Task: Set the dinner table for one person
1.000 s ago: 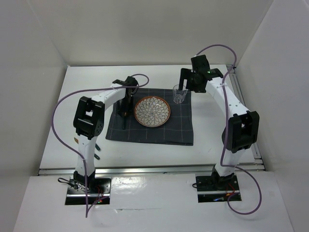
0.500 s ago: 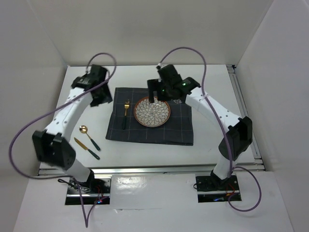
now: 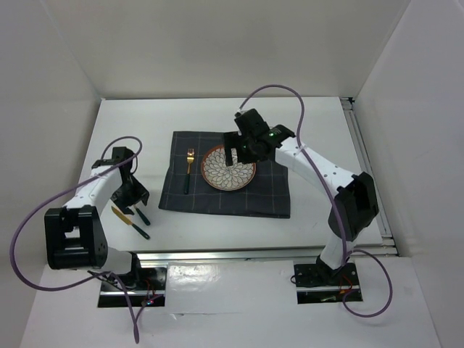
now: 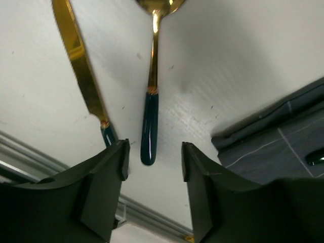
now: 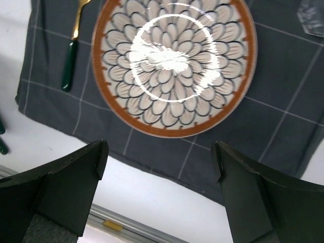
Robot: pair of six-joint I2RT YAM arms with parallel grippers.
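Observation:
On the white dinner table (image 3: 319,123) lies a dark grey gridded cloth (image 3: 225,199). On it are a flower-patterned plate (image 3: 229,172) (image 5: 174,61) and, to its left, a gold fork with a green handle (image 3: 188,168) (image 5: 71,55). A gold spoon (image 4: 153,61) and a gold knife (image 4: 81,71), both green-handled, lie on the table left of the cloth. My left gripper (image 3: 136,196) (image 4: 152,159) is open and empty, low over the spoon's handle end. My right gripper (image 3: 233,154) (image 5: 159,162) is open and empty above the plate's near rim. A clear glass (image 5: 311,12) shows only partly.
The knife (image 3: 134,226) lies close to the aluminium rail (image 3: 217,254) at the table's near edge. White walls stand round the table on three sides. The cloth's left edge (image 4: 273,126) is just right of my left gripper.
My left arm left the fork on the cloth, swung out left and came over the spoon and knife. My right arm moved from the glass to above the plate.

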